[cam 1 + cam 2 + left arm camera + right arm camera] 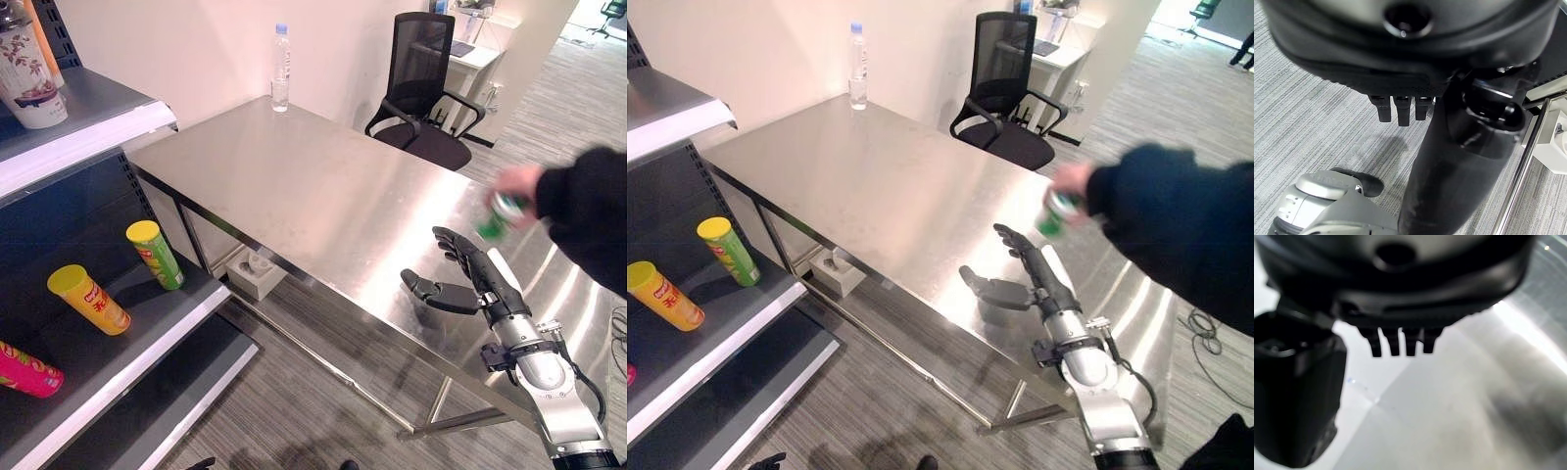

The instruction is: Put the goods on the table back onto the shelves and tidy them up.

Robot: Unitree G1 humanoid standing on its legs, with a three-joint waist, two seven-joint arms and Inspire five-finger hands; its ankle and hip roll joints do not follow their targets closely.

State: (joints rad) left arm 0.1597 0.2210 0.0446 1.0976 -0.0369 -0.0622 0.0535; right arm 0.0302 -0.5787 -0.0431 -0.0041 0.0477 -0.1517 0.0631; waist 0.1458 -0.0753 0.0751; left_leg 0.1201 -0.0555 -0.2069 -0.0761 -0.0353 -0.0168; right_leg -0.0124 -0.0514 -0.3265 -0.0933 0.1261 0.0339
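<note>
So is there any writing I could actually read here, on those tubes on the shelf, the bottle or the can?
None reads clearly.
Yellow tube: red label, print blurred.
Green tube: label too small.
Pink tube: yellow marks, unreadable.
White floral cup on the upper shelf: characters too small.
Water bottle: label unreadable.
Green can in a person's hand: blurred.

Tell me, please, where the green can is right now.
The green can is in a person's hand, above the table's right part, just beyond the open right robot hand.
</note>
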